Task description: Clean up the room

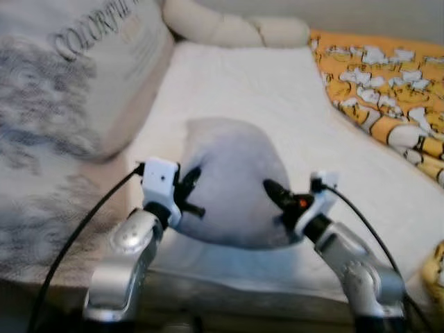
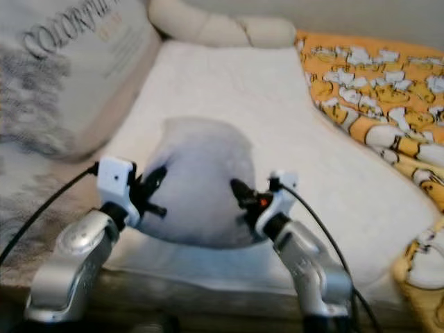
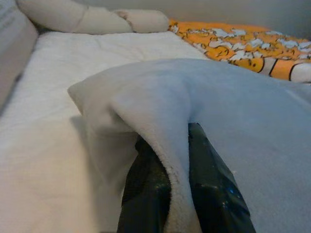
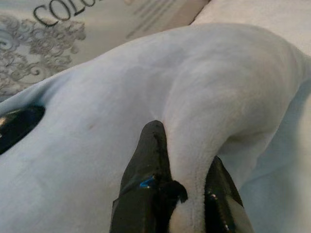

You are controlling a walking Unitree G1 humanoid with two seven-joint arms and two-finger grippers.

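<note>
Left eye view, pillow (image 1: 232, 184) pinched between left hand (image 1: 189, 191), right hand (image 1: 277, 198)

Head stereo pair is looking forward and down from above the bed (image 1: 250, 90), slightly blurred, probably from motion. Both eyes are sharing the pillow (image 1: 232, 184) and both arms. Wrist cams are sitting very close, each facing along its fingers (image 3: 146, 189) into pillow fabric.

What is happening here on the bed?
The robot holds a pale blue pillow with both grippers over a white mattress. The left gripper pinches a fold on one side, the right gripper a fold on the other, so the cloth bunches between them. An orange quilt lies to the right, a printed pillow to the left.
</note>
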